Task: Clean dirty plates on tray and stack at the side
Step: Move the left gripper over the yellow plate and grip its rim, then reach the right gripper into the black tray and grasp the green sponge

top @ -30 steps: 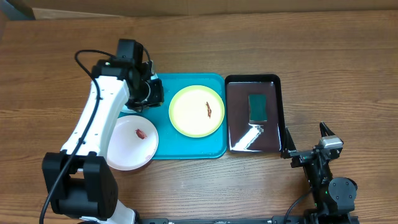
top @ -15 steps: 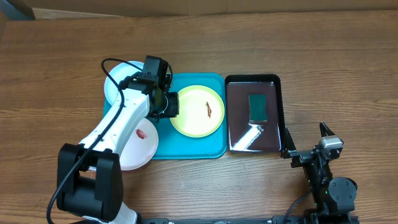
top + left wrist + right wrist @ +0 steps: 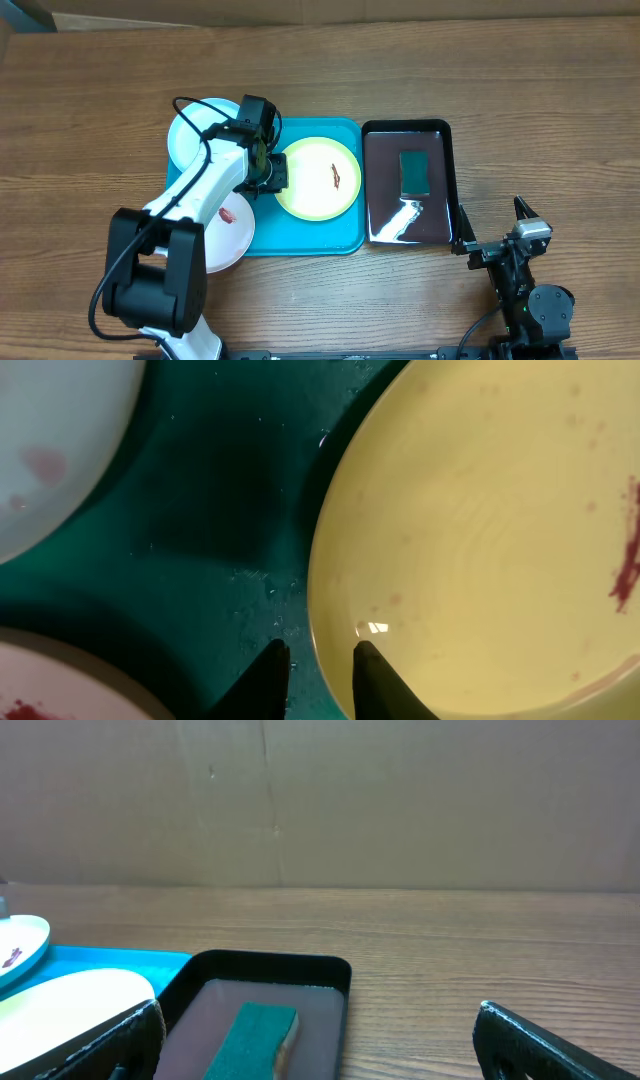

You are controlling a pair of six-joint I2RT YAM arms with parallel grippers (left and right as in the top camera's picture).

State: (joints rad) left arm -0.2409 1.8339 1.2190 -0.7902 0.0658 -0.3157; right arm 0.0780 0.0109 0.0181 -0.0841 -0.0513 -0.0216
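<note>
Left tool (image 3: pixel 268 170) has swung from the pale blue plate (image 3: pixel 188 135) to the yellow-green plate (image 3: pixel 305 185) on the tray (image 3: pixel 300 240). Its jaws are narrowly apart astride the plate's left rim, nothing pinched yet. Lifting this plate is probably next. Right tool (image 3: pixel 318 1030) gapes empty.

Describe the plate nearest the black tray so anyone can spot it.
Find the turquoise tray mid-table, left of the black tray. The plate lies in its right half, beside the left gripper. Unlike the pale blue plate and white plate at the tray's left edge, it alone has a yellow-green rim.
</note>
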